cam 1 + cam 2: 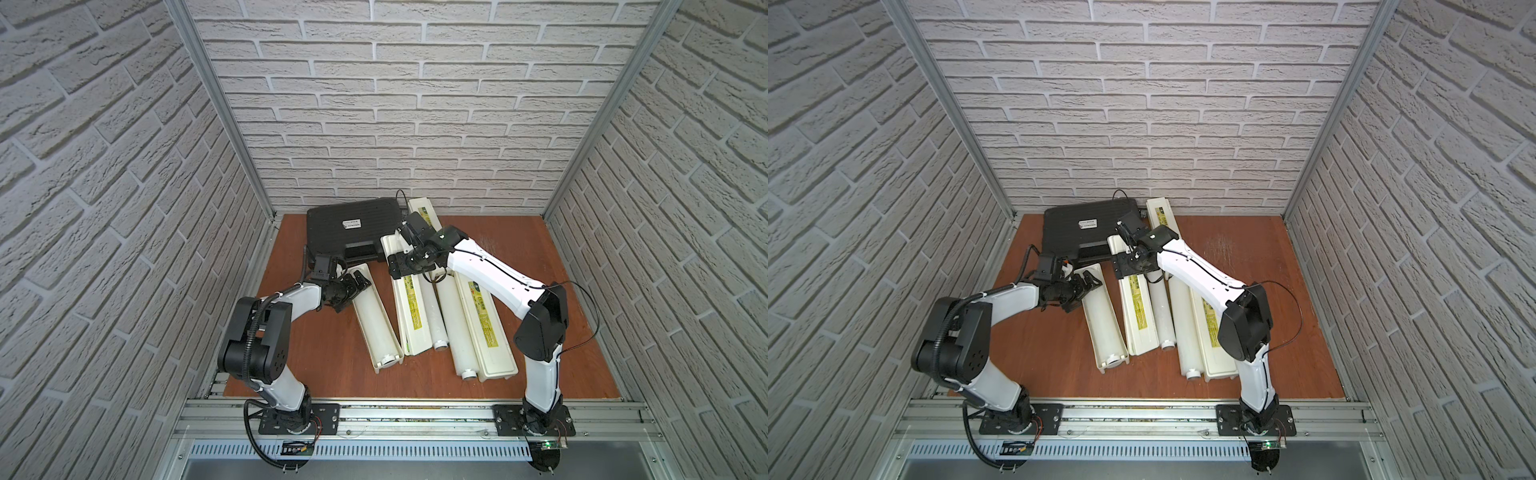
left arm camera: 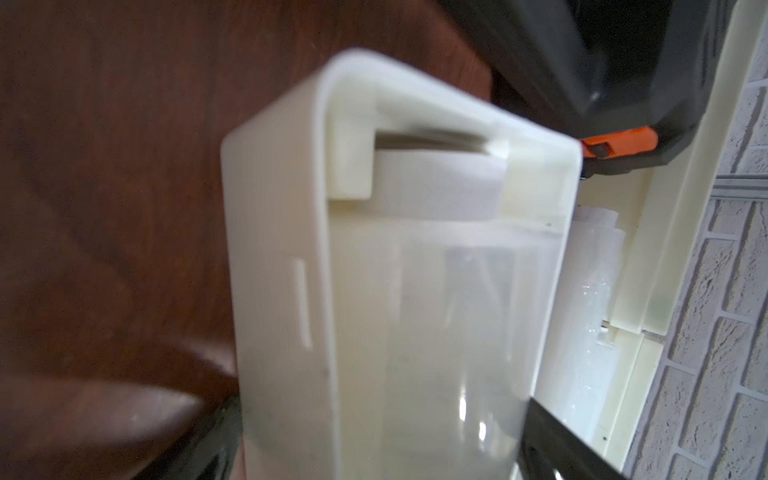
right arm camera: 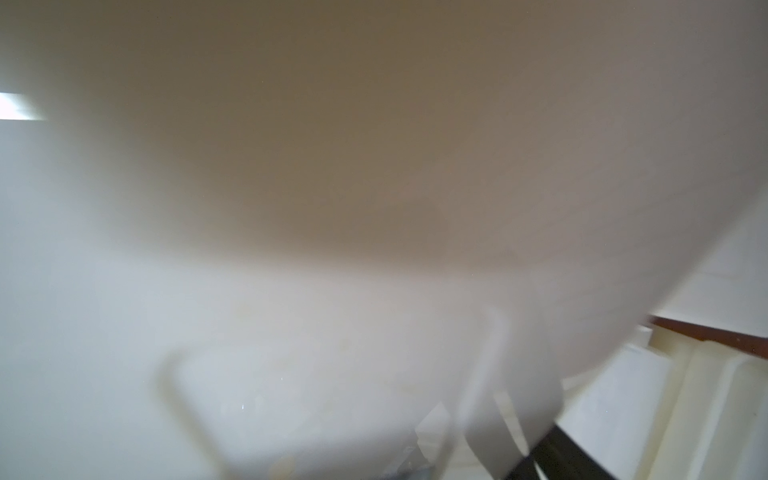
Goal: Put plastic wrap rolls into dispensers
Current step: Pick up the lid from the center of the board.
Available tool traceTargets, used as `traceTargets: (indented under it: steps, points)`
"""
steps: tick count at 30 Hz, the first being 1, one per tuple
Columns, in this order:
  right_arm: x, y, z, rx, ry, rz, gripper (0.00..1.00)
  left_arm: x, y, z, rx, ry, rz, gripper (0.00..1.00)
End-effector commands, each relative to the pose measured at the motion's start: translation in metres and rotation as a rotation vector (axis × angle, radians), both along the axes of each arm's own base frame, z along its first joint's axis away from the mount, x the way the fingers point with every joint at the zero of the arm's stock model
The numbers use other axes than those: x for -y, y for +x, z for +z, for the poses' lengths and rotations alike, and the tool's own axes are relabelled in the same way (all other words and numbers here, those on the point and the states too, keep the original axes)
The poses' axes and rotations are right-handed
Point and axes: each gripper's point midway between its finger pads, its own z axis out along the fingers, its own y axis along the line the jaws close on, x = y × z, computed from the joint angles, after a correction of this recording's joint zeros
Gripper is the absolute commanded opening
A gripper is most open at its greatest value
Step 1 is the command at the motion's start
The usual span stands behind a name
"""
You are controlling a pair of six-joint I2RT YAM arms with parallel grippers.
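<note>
1. On the reddish-brown wooden tabletop [image 1: 540, 257], three long narrow cream plastic dispensers are lying roughly side by side, lengthwise toward the back. They are lying in front of a black ribbed hard case [image 1: 349, 228] with an orange latch [image 2: 619, 141].
2. The leftmost dispenser [image 1: 370, 332] is lying open, and one long white translucent plastic wrap roll [image 1: 378, 320] is sitting inside it, core stub showing at the near end.
3. The left pincer [image 1: 352, 296] is hanging over that box's far end, spread wide. In the left wrist view a black finger [image 2: 557, 444] is showing on each side of the box. Can't tell if they are touching the walls.
4. The middle dispenser [image 1: 409, 320] is lying just right of the open one, lid with yellow-green label strip facing up.
5. Two more white rolls are lying loose on the tabletop, a shorter-looking roll [image 1: 434, 316] beside a nearer roll [image 1: 457, 336]. Both are lying between the middle dispenser and the right dispenser [image 1: 488, 332], which is also showing a label strip.
6. The right pincer [image 1: 395, 268] is at the middle dispenser's far end. The right wrist view is showing mostly a blurred cream surface close to the lens, so can't tell whether this pincer is pinching anything.
</note>
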Motion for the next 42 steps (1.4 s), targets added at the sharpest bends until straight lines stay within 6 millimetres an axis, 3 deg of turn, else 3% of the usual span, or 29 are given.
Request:
traceTargets:
  steps: [1, 6, 9, 16, 19, 25, 31, 37, 42]
  points:
    - [0.019, -0.009, 0.032, 0.045, -0.02, -0.009, 0.66, 0.003, 0.009, 0.026, 0.084, -0.005, -0.055, 0.98]
    - [0.007, -0.02, 0.041, 0.013, 0.055, 0.006, 0.64, -0.007, 0.009, 0.042, 0.117, 0.014, -0.067, 0.98]
    - [-0.008, -0.026, 0.042, 0.0, 0.08, 0.012, 0.64, -0.031, 0.008, 0.057, 0.15, 0.091, -0.011, 0.98]
    - [-0.053, -0.029, 0.017, -0.034, 0.05, 0.024, 0.65, -0.069, -0.007, 0.096, 0.267, 0.144, 0.055, 0.98]
    - [-0.071, -0.028, 0.008, -0.054, 0.083, 0.034, 0.66, -0.077, -0.017, 0.104, 0.3, 0.169, 0.084, 0.98]
    - [-0.098, -0.024, -0.006, -0.086, 0.11, 0.052, 0.66, -0.069, -0.031, 0.116, 0.382, 0.107, 0.096, 0.98]
    - [-0.107, -0.017, -0.011, -0.078, 0.095, 0.039, 0.66, -0.055, -0.047, 0.114, 0.397, 0.086, 0.063, 0.98]
    - [-0.108, -0.017, -0.004, -0.083, 0.108, 0.012, 0.65, -0.034, -0.054, 0.093, 0.347, 0.085, 0.005, 0.98]
    - [-0.102, -0.018, -0.002, -0.082, 0.085, 0.005, 0.65, -0.048, -0.066, 0.051, 0.198, 0.164, 0.058, 0.98]
